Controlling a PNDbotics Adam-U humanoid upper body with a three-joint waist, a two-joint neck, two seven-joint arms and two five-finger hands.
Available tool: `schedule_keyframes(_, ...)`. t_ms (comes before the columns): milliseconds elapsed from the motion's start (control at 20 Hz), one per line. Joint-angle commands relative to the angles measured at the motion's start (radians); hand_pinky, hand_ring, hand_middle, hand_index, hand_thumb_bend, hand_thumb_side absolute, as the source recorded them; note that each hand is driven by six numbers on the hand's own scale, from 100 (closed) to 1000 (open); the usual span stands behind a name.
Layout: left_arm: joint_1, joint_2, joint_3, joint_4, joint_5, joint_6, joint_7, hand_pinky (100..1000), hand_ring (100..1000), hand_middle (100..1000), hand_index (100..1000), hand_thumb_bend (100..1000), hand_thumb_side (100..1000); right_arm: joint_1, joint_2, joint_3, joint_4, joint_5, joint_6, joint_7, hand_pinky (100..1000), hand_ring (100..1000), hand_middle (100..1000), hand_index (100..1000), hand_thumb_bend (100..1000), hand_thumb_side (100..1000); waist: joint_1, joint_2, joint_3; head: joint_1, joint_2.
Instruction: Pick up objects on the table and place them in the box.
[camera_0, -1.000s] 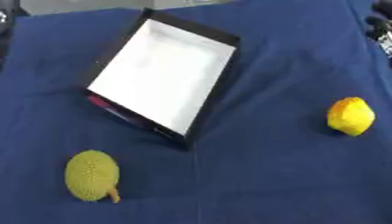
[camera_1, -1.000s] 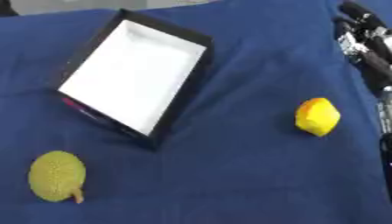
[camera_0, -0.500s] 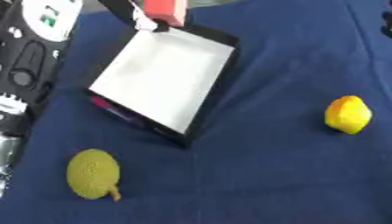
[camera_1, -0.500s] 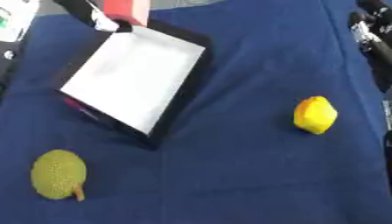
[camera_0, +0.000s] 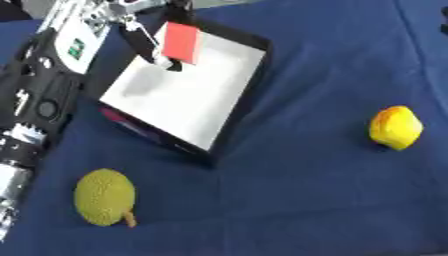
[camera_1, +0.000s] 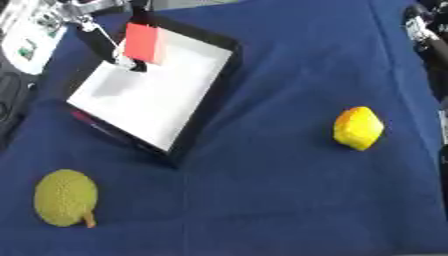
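Observation:
My left hand (camera_0: 144, 37) reaches in from the upper left, its fingers curled on a red block (camera_0: 182, 42). The block hangs over the far part of the box (camera_0: 240, 107), which has black walls and a white floor with nothing lying on it. A bumpy green fruit (camera_0: 105, 196) with a short stem lies on the blue cloth near the front left. Far to the right of the box rests a yellow fruit (camera_1: 358, 127). Part of my right hand (camera_1: 423, 31) shows at the upper right edge, away from both fruits.
A dark blue cloth (camera_0: 297, 200) covers the whole table. My left arm (camera_0: 39, 100), black with silver and white parts, lies along the left side beside the box and close to the green fruit.
My left arm has come in from the left and carried the red block in over the box's far corner to above its floor. The fruits lie as before.

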Motion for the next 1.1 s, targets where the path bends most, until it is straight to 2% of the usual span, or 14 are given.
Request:
schedule_keyframes(50, -0.013, 0.001, -0.006, 0.028, -0.071, -0.058, -0.001, 597, 494, 484, 520, 666, 100, -0.012, -0.024, -0.008, -0.022, -0.009, -0.001, 0.001, 1000, 1000, 1000, 967, 100, 470, 0.006, -0.037, -0.001, 0.006, 0.005)
schedule_keyframes(250, -0.007, -0.014, -0.001, 0.071, -0.133, -0.07, 0.04, 675, 603, 598, 659, 686, 100, -0.014, -0.022, -0.006, -0.022, -0.01, 0.0, 0.003, 1000, 1000, 1000, 966, 100, 470, 0.006, -0.037, -0.004, 0.007, 0.005)
schedule_keyframes(300, -0.006, -0.016, 0.0, 0.079, -0.145, -0.072, 0.046, 756, 710, 712, 753, 655, 100, -0.015, -0.022, -0.005, -0.022, -0.01, 0.0, 0.004, 1000, 1000, 1000, 966, 100, 470, 0.006, -0.037, -0.004, 0.007, 0.005)
schedule_keyframes(350, -0.005, -0.017, 0.001, 0.087, -0.157, -0.076, 0.048, 849, 799, 807, 831, 580, 100, -0.015, -0.022, -0.005, -0.022, -0.009, 0.0, 0.005, 1000, 1000, 1000, 966, 100, 470, 0.007, -0.037, -0.005, 0.007, 0.004)
schedule_keyframes(450, -0.004, -0.015, 0.006, 0.097, -0.169, -0.083, 0.052, 939, 872, 884, 902, 534, 100, -0.015, -0.022, -0.005, -0.022, -0.009, 0.001, 0.006, 1000, 1000, 1000, 965, 100, 470, 0.007, -0.038, -0.004, 0.007, 0.005)
schedule_keyframes(500, -0.005, -0.013, 0.009, 0.099, -0.172, -0.086, 0.055, 961, 886, 894, 915, 538, 195, -0.015, -0.022, -0.005, -0.022, -0.009, 0.001, 0.007, 1000, 1000, 1000, 965, 100, 470, 0.007, -0.038, -0.004, 0.007, 0.005)
schedule_keyframes(550, -0.007, -0.011, 0.012, 0.098, -0.174, -0.089, 0.06, 969, 890, 898, 918, 549, 254, -0.015, -0.022, -0.004, -0.022, -0.009, 0.001, 0.008, 1000, 1000, 1000, 965, 100, 470, 0.008, -0.039, -0.004, 0.007, 0.005)
schedule_keyframes(600, -0.008, -0.008, 0.015, 0.096, -0.174, -0.091, 0.066, 980, 898, 904, 924, 550, 361, -0.014, -0.022, -0.003, -0.022, -0.009, 0.001, 0.009, 1000, 1000, 1000, 965, 100, 470, 0.008, -0.039, -0.003, 0.007, 0.006)
schedule_keyframes(650, -0.01, -0.005, 0.017, 0.093, -0.175, -0.091, 0.072, 987, 902, 907, 929, 547, 387, -0.014, -0.022, -0.002, -0.022, -0.008, 0.001, 0.01, 1000, 1000, 1000, 964, 100, 470, 0.008, -0.04, -0.002, 0.007, 0.006)
schedule_keyframes(700, -0.01, -0.003, 0.02, 0.09, -0.174, -0.091, 0.079, 987, 902, 907, 929, 547, 387, -0.014, -0.022, -0.001, -0.022, -0.008, 0.001, 0.011, 1000, 1000, 1000, 964, 100, 470, 0.008, -0.04, -0.002, 0.007, 0.006)
schedule_keyframes(900, -0.005, 0.008, 0.049, 0.051, -0.098, -0.076, 0.076, 943, 866, 868, 904, 380, 306, -0.014, -0.021, -0.001, -0.021, -0.007, 0.001, 0.012, 1000, 1000, 1000, 964, 100, 470, 0.008, -0.041, -0.002, 0.007, 0.007)
schedule_keyframes(950, -0.009, 0.019, 0.058, 0.023, -0.065, -0.067, 0.073, 917, 848, 846, 889, 279, 273, -0.014, -0.021, -0.001, -0.021, -0.007, 0.002, 0.011, 1000, 1000, 1000, 964, 100, 470, 0.008, -0.041, -0.002, 0.006, 0.007)
schedule_keyframes(1000, -0.01, 0.029, 0.068, -0.001, -0.011, -0.054, 0.066, 916, 847, 845, 889, 270, 269, -0.014, -0.021, -0.001, -0.021, -0.007, 0.002, 0.011, 1000, 1000, 1000, 964, 100, 470, 0.009, -0.041, -0.002, 0.005, 0.008)
schedule_keyframes(1100, -0.019, 0.058, 0.089, -0.066, 0.138, -0.011, 0.038, 893, 829, 832, 877, 136, 225, -0.012, -0.021, -0.002, -0.022, -0.007, 0.003, 0.009, 1000, 1000, 1000, 964, 100, 470, 0.009, -0.042, 0.0, 0.001, 0.009)
